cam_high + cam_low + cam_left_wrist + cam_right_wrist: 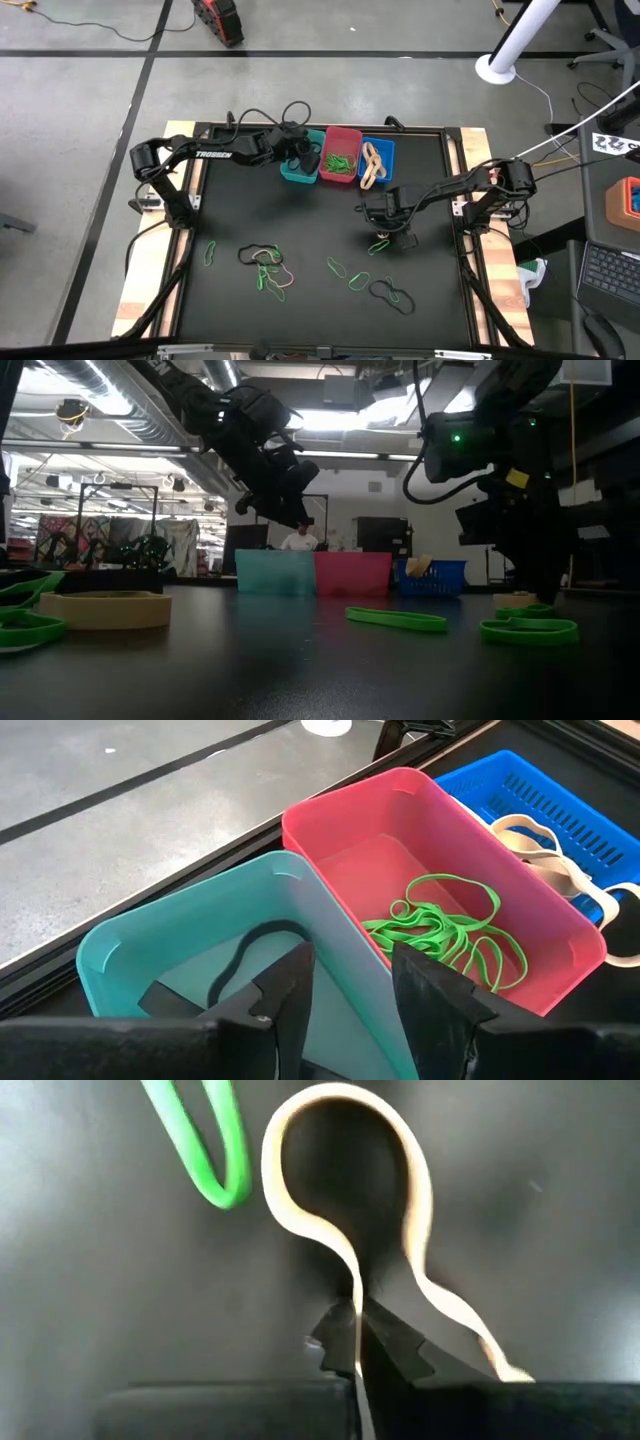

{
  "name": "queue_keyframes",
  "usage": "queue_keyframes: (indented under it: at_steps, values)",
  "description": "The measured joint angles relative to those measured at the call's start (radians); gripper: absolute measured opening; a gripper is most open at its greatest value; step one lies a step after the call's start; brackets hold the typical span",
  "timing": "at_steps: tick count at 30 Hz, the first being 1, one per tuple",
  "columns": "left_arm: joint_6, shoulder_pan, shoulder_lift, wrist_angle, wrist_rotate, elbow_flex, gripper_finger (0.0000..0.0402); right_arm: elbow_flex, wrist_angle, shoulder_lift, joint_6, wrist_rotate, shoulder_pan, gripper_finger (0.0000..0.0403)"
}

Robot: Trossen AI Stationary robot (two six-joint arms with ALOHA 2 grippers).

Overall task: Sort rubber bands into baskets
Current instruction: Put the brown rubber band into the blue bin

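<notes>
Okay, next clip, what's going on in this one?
Two arms are sorting rubber bands by colour. The left gripper hovers open over the teal basket, where a black band lies. The right gripper is down on the table, shut on a tan band beside a green band. The red basket holds green bands and the blue basket holds tan ones. More bands lie scattered at the table's front.

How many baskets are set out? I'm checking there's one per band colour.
3, side by side at the table's far edge: the teal basket on the left under the left pincer, the red basket in the middle, the blue basket on the right.
</notes>
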Motion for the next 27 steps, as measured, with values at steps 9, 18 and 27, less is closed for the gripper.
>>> queue_keyframes:
  at_steps: [9, 18, 27]
  values:
    - [0.033, -0.022, 0.000, 0.002, 0.000, 0.000, 0.0136, 0.120, -0.170, -0.029, -0.025, 0.042, -0.001, 0.0006]
    - [0.033, -0.051, 0.000, 0.007, 0.001, 0.000, 0.0136, 0.316, -0.327, -0.041, -0.128, 0.260, -0.009, 0.0004]
    - [0.040, -0.119, 0.000, 0.022, 0.007, 0.000, 0.0136, 0.496, -0.360, -0.043, -0.246, 0.359, -0.146, 0.0003]
